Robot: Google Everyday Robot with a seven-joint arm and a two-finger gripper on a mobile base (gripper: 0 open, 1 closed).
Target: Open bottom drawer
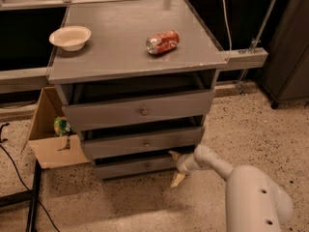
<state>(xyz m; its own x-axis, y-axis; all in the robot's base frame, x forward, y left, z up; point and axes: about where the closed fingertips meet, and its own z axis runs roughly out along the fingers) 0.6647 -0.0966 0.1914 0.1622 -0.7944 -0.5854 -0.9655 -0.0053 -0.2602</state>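
The bottom drawer is the lowest, slimmest grey front of the cabinet, with a small round metal knob. It stands a little way out, less than the two drawers above it. My gripper is at the drawer's right end, near the floor, on a white arm that comes in from the lower right. Its pale fingers are spread, one at the drawer's upper right edge, one below near the floor. It holds nothing.
The middle drawer and the top drawer stick out above. A white bowl and a red can on its side lie on the cabinet top. A cardboard box stands at the left. Cables run on the floor at the far left.
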